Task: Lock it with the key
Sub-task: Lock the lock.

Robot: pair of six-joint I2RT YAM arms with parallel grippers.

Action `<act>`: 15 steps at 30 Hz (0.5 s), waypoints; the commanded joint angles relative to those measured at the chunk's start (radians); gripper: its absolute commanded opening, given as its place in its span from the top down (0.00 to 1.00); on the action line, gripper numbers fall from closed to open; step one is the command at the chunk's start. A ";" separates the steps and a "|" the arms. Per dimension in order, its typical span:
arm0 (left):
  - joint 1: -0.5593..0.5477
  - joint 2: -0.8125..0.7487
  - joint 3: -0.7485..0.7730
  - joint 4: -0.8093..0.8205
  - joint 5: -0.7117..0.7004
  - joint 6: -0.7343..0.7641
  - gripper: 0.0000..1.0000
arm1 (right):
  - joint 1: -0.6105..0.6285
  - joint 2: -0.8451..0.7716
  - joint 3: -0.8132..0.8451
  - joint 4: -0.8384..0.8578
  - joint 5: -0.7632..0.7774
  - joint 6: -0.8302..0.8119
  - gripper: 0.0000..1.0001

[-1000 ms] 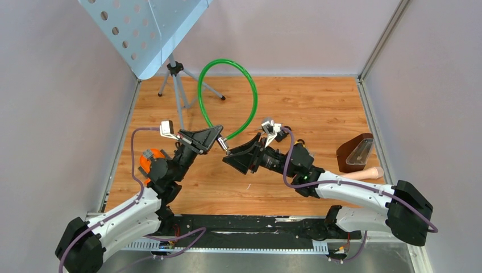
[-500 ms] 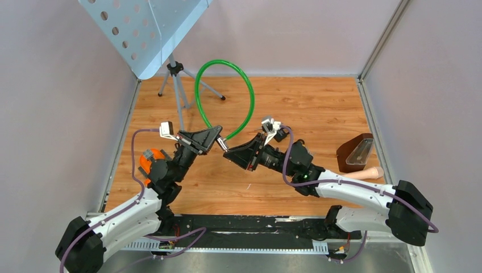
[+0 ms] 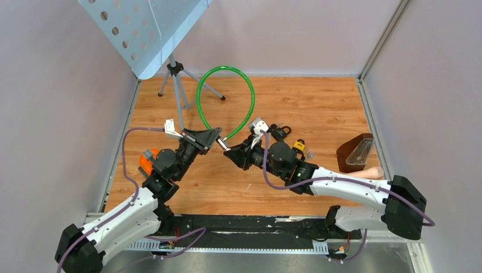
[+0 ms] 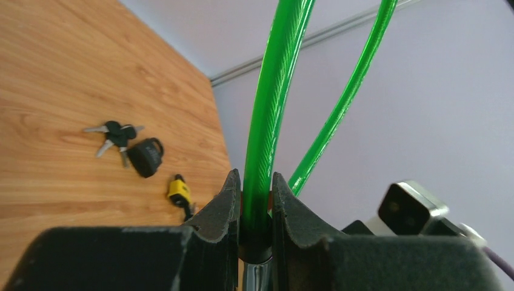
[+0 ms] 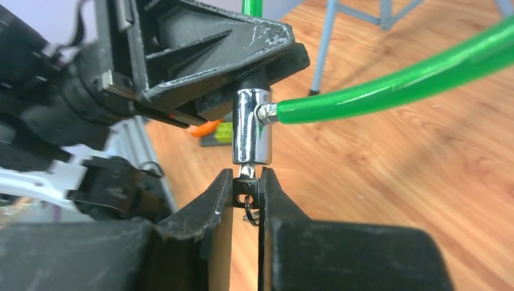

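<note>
1. At lower centre, the right gripper (image 5: 247, 182) pinched the key (image 5: 247, 193) between narrow jaws.
2. Just above, the key sat in the chrome lock (image 5: 252, 127).
3. Beyond, the left gripper (image 4: 254, 188) clamped the green cable (image 4: 273, 91) at its lock end, at mid-frame.

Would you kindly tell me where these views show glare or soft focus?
Right wrist: the chrome lock barrel carries glare, the background is soft; left wrist: the green cable is crisp, the keys slightly soft; top external: evenly lit, faint shadows.
</note>
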 commanded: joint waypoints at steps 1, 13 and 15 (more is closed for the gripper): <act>-0.014 -0.044 0.101 -0.059 0.035 0.043 1.00 | 0.008 0.052 0.072 -0.152 0.272 -0.247 1.00; -0.012 -0.039 0.090 0.030 0.040 0.128 1.00 | 0.036 0.022 0.059 -0.193 0.164 -0.292 0.23; -0.012 -0.049 0.082 0.048 0.041 0.140 1.00 | 0.033 -0.019 0.045 -0.193 0.082 -0.236 0.14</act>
